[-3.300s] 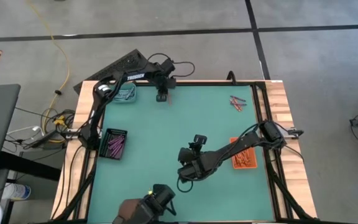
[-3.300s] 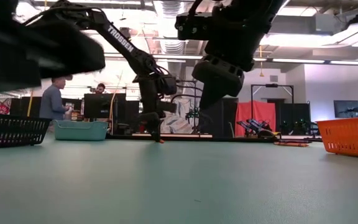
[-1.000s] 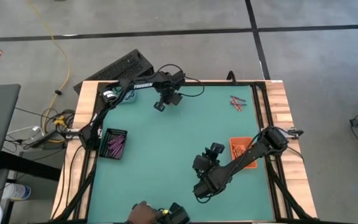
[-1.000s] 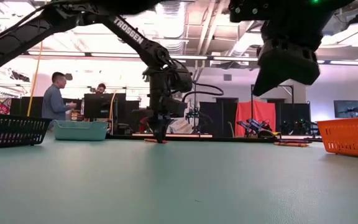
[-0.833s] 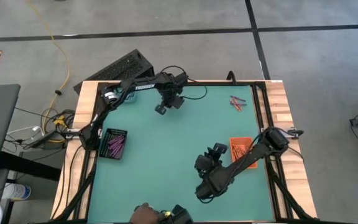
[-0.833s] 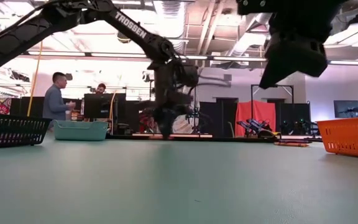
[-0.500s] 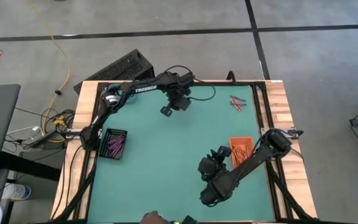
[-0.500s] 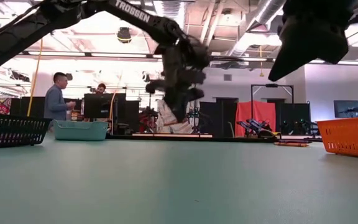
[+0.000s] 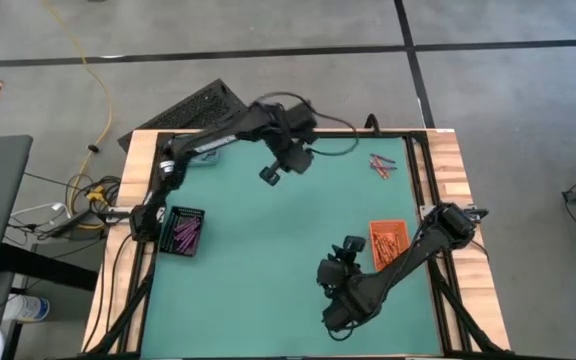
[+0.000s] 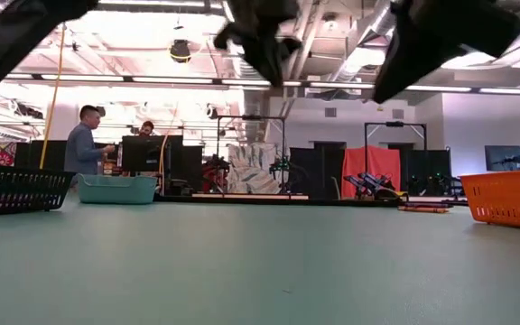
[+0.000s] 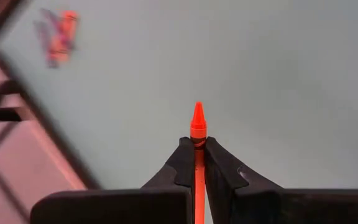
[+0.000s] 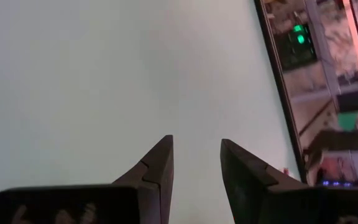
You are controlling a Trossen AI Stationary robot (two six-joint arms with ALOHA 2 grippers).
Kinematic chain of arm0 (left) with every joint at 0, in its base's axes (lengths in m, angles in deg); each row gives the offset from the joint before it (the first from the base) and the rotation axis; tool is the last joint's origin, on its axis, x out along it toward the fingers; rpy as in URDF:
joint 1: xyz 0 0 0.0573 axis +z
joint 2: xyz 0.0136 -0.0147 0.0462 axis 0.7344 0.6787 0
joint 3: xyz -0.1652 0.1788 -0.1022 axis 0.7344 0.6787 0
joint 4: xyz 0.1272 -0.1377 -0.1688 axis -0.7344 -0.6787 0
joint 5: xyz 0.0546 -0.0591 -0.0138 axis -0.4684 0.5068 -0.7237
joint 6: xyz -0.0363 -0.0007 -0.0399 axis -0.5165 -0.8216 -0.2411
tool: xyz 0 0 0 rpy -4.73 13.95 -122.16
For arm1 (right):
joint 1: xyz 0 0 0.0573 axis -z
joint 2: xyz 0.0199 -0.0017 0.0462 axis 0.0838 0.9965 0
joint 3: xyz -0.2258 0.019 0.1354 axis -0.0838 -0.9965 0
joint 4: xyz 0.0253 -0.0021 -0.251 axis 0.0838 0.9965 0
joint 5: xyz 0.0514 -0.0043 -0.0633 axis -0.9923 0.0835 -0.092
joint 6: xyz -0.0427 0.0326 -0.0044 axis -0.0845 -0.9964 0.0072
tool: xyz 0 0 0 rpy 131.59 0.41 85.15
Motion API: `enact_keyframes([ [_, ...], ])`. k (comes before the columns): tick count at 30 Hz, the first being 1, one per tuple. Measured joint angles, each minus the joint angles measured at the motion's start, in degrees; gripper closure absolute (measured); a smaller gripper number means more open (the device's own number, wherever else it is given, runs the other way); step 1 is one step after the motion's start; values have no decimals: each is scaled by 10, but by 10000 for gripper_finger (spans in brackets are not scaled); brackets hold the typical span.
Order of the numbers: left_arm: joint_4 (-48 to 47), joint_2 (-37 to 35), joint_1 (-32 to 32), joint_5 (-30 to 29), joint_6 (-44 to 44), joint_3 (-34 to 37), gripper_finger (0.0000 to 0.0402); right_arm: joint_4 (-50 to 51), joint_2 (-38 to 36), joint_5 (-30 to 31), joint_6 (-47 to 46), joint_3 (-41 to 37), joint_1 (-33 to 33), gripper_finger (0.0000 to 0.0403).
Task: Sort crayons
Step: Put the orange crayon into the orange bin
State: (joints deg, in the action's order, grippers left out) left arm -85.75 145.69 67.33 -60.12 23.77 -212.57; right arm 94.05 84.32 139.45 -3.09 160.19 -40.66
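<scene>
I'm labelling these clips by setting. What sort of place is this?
Likely a robotics lab or workshop: exposed ceiling ducts, a row of dark monitors where a person stands, and bare concrete floor around the table.

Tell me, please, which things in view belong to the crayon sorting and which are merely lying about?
Belonging to the job:
- orange crayon, clamped in the left tool
- loose crayons at the table's far right corner
- orange tray, black tray
- right tool, open, holding nothing

Just lying about:
- yellow cable on the floor
- person in the room behind
</scene>
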Motion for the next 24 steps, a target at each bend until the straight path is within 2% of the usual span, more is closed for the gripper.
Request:
enact_keyframes([
  [3,0,-50,-1,-3,-22,0,402,-44,-8,0,79,0,14,271],
  [9,-3,-150,-9,47,-64,0,401,-159,-32,-4,238,0,54,271],
  [14,-19,-217,-28,53,-92,1,401,-274,-59,-8,358,0,91,271],
  [24,-57,-292,-87,69,-151,6,401,-537,-91,-121,585,0,154,271],
])
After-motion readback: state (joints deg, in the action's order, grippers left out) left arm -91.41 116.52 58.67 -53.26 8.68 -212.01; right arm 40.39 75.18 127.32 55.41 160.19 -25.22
